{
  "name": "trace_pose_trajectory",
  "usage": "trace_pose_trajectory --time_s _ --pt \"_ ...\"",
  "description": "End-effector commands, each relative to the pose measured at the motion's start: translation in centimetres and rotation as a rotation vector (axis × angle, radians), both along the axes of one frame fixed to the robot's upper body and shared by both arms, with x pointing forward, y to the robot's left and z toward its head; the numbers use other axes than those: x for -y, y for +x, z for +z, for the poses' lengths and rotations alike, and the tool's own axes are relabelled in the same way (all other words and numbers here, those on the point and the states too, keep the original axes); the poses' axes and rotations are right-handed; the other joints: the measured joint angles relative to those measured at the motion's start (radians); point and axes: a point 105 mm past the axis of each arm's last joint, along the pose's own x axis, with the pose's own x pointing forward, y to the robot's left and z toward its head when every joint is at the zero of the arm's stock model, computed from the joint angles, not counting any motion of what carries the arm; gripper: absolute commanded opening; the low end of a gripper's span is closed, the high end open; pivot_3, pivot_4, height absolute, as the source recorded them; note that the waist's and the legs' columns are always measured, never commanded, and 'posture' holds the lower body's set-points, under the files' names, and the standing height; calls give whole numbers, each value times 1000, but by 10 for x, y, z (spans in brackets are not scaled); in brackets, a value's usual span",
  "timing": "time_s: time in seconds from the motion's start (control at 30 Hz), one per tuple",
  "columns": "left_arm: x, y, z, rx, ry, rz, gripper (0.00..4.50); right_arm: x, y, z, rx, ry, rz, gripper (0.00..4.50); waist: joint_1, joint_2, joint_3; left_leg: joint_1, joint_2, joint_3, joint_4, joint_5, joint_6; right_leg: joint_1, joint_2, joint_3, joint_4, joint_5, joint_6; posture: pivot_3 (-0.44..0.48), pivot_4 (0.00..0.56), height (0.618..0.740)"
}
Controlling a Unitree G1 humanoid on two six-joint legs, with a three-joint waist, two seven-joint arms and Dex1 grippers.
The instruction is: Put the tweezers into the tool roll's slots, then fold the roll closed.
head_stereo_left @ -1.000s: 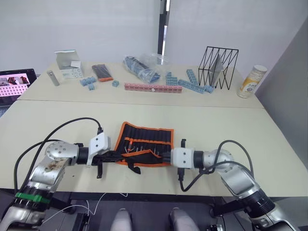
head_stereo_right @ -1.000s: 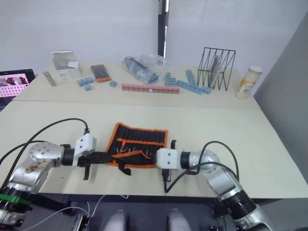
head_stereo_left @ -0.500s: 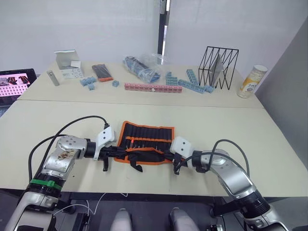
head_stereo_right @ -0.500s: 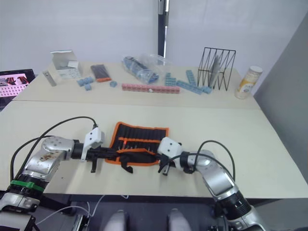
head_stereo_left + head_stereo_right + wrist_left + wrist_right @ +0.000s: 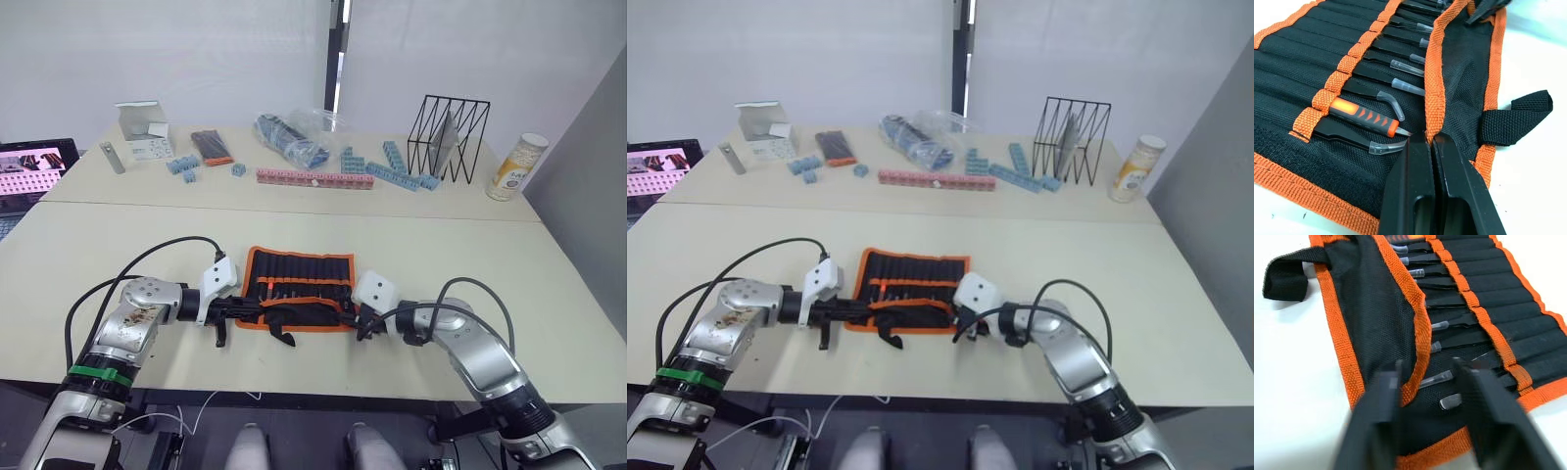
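Both arms have drawn in since a second ago, and the tool roll's (image 5: 299, 288) near flap is now folded over. Left pincer (image 5: 1429, 143) is pressed together on the flap's orange edge at the roll's nine o'clock end; right pincer (image 5: 1425, 369) is spread astride it at three o'clock. Tweezers (image 5: 1400, 66) sit in the slots (image 5: 1359, 49), on the surface (image 5: 441, 255).

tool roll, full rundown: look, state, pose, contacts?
The tool roll is black woven fabric with orange edging and an orange centre strip. It lies flat on the near table, its near flap folded up over the tools' tips. Tweezers sit in its slots. A black strap trails off its near edge. The left gripper is shut on the flap's orange edge; the right gripper straddles it, open.
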Motion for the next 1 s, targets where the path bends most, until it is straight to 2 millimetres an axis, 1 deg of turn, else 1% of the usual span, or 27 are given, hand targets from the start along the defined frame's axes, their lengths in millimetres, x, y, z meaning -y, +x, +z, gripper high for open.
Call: trace_pose_trajectory --time_s 0.03,0.13,0.2,0.27,0.37,0.4,0.53,0.63,0.73,0.83,0.93,1.0 --pt "-2 2 0 18 10 28 0 3 -6 34 85 88 5 2919 1 0 0 0 0 0 0 0 0 0 0 0 0 0 0 0 150 663" --pt "-3 2 -1 20 22 35 0 -1 -18 51 112 157 60 2919 1 0 0 0 0 0 0 0 0 0 0 0 0 0 0 0 150 663" --pt "-3 3 -1 22 25 36 0 -9 -27 56 121 187 115 2919 0 0 0 0 0 0 0 0 0 0 0 0 0 0 0 0 150 663" --pt "-3 3 -1 23 26 34 0 -18 -33 52 115 188 154 2919 -1 0 0 0 0 0 0 0 0 0 0 0 0 0 0 0 150 663" --pt "-3 3 0 26 29 33 0 -31 -32 39 109 168 167 2919 -1 0 0 0 0 0 0 0 0 0 0 0 -1 0 0 0 150 663" --pt "-3 3 0 27 32 33 0 -35 -29 35 111 170 155 2389 -1 0 0 0 0 0 0 0 0 0 0 0 -1 0 0 0 150 663" --pt "-3 3 0 29 39 31 0 -41 -20 22 105 170 131 1038 0 0 0 0 0 0 0 0 0 0 0 0 -1 0 0 0 150 663" --pt "-3 4 3 37 43 30 0 -38 -12 7 87 145 92 34 0 0 0 0 0 0 0 0 0 0 0 0 -2 0 0 0 150 663" --pt "-3 3 5 41 43 24 0 -30 -3 -11 56 95 30 34 -1 0 0 0 0 0 0 0 0 0 0 0 -2 0 0 0 150 663" --pt "-3 3 14 58 11 28 0 -26 -1 -25 25 58 8 34 -2 0 0 0 0 0 0 0 0 0 0 0 -1 0 0 0 150 663" --pt "-4 2 30 86 -43 27 884 -22 0 -36 -5 20 -12 0 -4 0 0 0 0 0 0 0 0 0 0 0 -1 0 0 0 150 663" --pt "-5 0 45 122 -94 18 1531 -20 0 -41 -19 0 -18 0 -5 0 0 0 0 0 0 0 0 0 0 0 -1 0 0 0 150 663"
